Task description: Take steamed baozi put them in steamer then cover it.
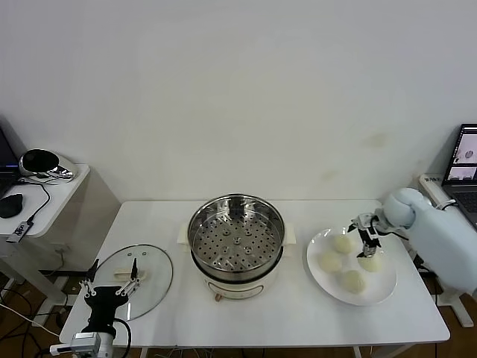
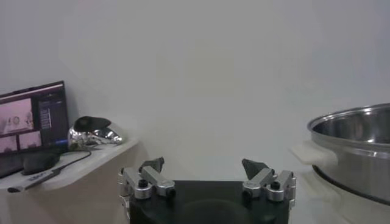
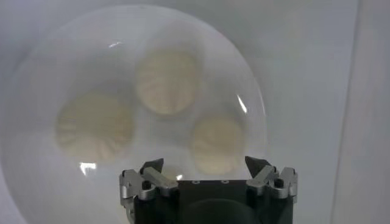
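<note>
A white table [image 1: 298, 321] was seen from above, set against a plain wall, and nothing of the task had yet been completed. At the table's centre stood the steamer [image 1: 235, 242], a shiny steel pot on a white electric base; its perforated tray was bare and no bun had been placed in it. All four steamed baozi [image 1: 332, 262] were still gathered on a white plate [image 1: 318, 277] to the steamer's right. The right gripper [image 1: 367, 242] was held directly over that plate, close above the buns, with its jaws spread wide and nothing between them; in the right wrist view three buns were shown fully and a fourth was partly hidden behind the gripper body. The cover [image 1: 141, 280], a clear glass lid with a white handle, was laid flat on the table to the steamer's left, well apart from the pot. The left gripper [image 1: 112, 287] was held high above the lid's near edge, likewise wide open and empty. Left to be done, as judged from this: each of the four buns had to be carried into the steamer, and the lid then set on top.
</note>
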{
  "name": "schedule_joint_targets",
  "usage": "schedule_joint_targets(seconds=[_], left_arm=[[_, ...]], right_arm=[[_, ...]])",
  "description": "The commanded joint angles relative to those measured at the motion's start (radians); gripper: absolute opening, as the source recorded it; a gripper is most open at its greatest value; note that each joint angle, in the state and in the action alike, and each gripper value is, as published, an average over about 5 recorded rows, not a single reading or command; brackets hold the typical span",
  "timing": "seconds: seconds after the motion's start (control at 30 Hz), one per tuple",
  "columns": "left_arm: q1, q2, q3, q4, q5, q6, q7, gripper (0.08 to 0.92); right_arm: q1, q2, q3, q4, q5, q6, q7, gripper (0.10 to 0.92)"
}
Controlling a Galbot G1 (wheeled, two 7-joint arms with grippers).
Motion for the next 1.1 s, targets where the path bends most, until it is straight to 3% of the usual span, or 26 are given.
schedule_joint_targets(seconds=[0.03,0.5,1.1], left_arm=[[0.000,-0.001,-0.004,-0.002,0.004,-0.008,-0.002,0.823],[0.007,-0.002,0.000,-0.004,0.025,-0.016,0.005,0.823],[0.008,-0.007,0.004,-0.017,0.028,-0.017,0.004,0.823]], right_arm=[[0.021,0.060,-0.015,-0.091,-0.047,0.007,0.016,0.823],[0.027,0.104,-0.004,-0.134,-0.048,-0.001,0.028,0.814],[0.017,0.107,-0.006,-0.139,-0.061,-0.006,0.015,0.625]])
